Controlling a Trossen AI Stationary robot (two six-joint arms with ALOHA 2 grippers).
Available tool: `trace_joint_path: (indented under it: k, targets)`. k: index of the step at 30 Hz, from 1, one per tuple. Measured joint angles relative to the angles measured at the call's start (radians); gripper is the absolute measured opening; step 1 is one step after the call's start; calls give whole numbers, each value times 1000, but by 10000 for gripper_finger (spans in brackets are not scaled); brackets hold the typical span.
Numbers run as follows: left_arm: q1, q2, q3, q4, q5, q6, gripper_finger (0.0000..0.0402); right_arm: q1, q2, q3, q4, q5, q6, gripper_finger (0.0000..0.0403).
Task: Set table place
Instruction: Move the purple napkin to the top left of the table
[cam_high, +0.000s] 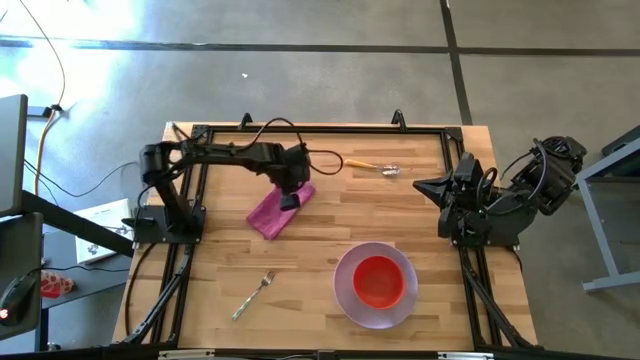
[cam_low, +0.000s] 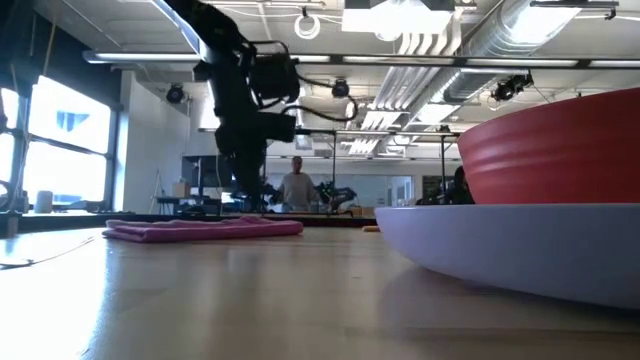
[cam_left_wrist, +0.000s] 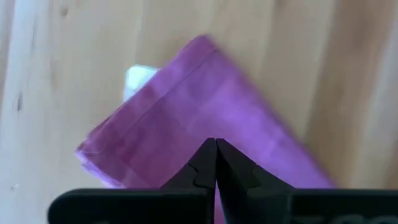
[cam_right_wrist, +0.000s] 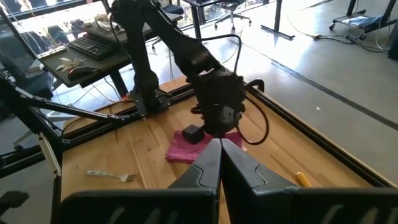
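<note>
While the right tool (cam_right_wrist: 217, 155) waits closed at the worktop (cam_high: 330, 215) edge, the left tool (cam_left_wrist: 216, 163) hovers closed over the magenta napkin (cam_high: 280, 210).

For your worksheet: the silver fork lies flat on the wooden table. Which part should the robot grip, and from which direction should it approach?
Grip the fork at mid-handle, coming straight down from above with fingers across its narrow width. It lies flat and diagonal on the table, apart from the plate, so there is probably room on both sides. The left end effector, over the napkin, is nearer.
</note>
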Motion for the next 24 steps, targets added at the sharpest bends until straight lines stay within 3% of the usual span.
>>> trace_joint_path:
  k: [11, 17, 24]
  targets:
    - [79, 121, 4, 21, 25, 57, 0, 0, 0, 0, 0, 17, 10, 0]
    - [75, 114, 5, -77, -85, 45, 0, 0, 0, 0, 1, 18, 19, 0]
    - [132, 103, -2, -355, -261, 8, 0, 0, 0, 0, 9, 19, 21, 0]
